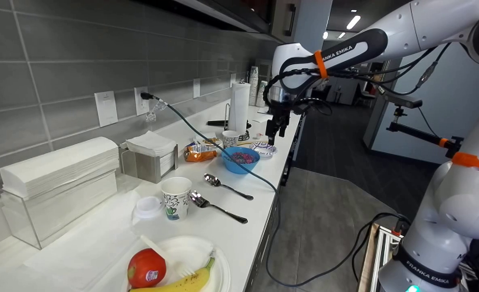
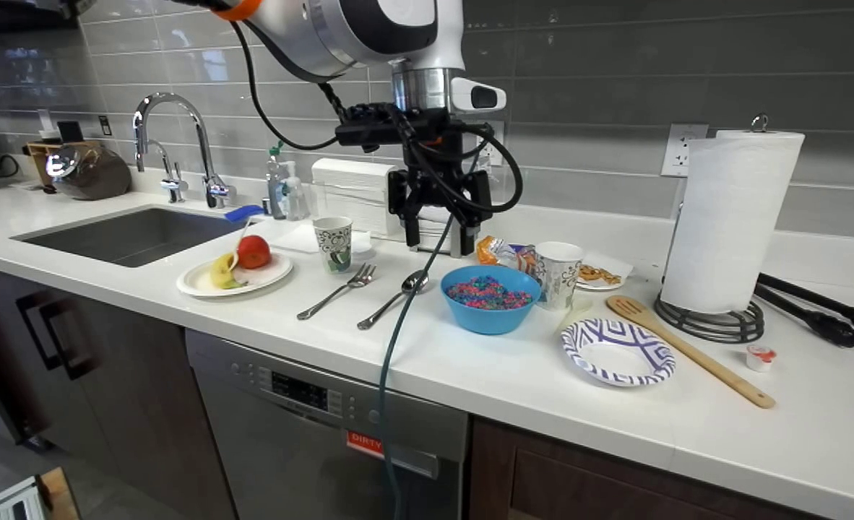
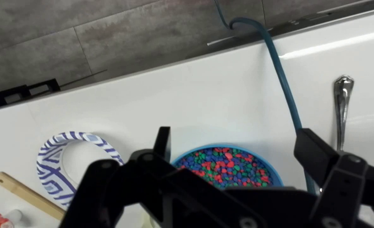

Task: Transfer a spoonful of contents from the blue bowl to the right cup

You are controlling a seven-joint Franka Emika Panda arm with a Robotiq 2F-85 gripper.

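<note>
End effector (image 2: 439, 237): raised above the worktop (image 2: 470, 375), fingers pointing down and spread wide — holding nothing.
Blue bowl (image 2: 490, 323): upright on the worktop; in the wrist view it lies below, between the two fingers, partly hidden by them.
Contents (image 3: 229, 164): small red, blue and green pieces, inside the blue bowl.
Right cup (image 2: 560, 278): upright just beside the blue bowl, on its wall side; its inside cannot be made out.
Spoon (image 2: 394, 298): lying on the worktop near the blue bowl.
Cable (image 3: 283, 79): runs between the spoon's handle and the blue bowl, then over the worktop's edge.
Fork (image 2: 338, 290): beside the spoon, roughly parallel to it.
Left cup (image 2: 334, 245): upright, past the fork — well apart from the blue bowl.
Patterned dish (image 2: 618, 355): near the blue bowl, a wooden spoon (image 2: 701, 359) just beside it.
Paper towel roll (image 2: 730, 224): upright, beyond the wooden spoon.
White plate (image 2: 275, 272): carries a red fruit (image 2: 253, 251) and a banana (image 2: 222, 272), near the sink (image 2: 134, 235).
</note>
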